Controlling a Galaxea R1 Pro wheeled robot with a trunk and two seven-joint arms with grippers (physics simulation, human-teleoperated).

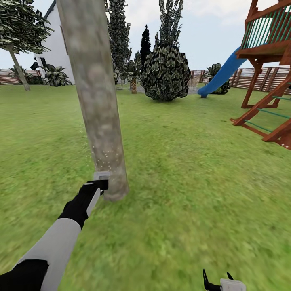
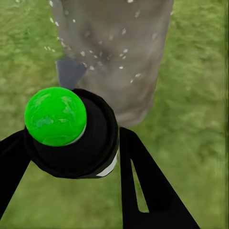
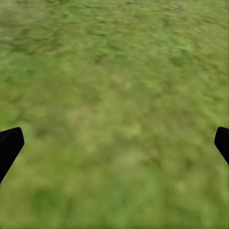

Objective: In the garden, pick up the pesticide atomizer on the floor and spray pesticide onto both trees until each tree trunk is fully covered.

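— Where is the atomizer?

— The pesticide atomizer, black with a round green cap, sits clamped between the two black fingers of the left gripper, its pale nozzle end just beside the base of the tree trunk. White flecks dot the pale mottled bark low on the trunk, probably spray droplets, though the render is soft.

— And the other arm?

— The right gripper hangs over bare lawn, well to the right of the trunk and nearer the robot, its fingertips spread wide with nothing between them.

— What lies beyond the trunk?

— Behind it, a rounded dark bush and tall conifers; to its right, a wooden play frame with a blue slide; far left of it, a second tree before the white house and fence.
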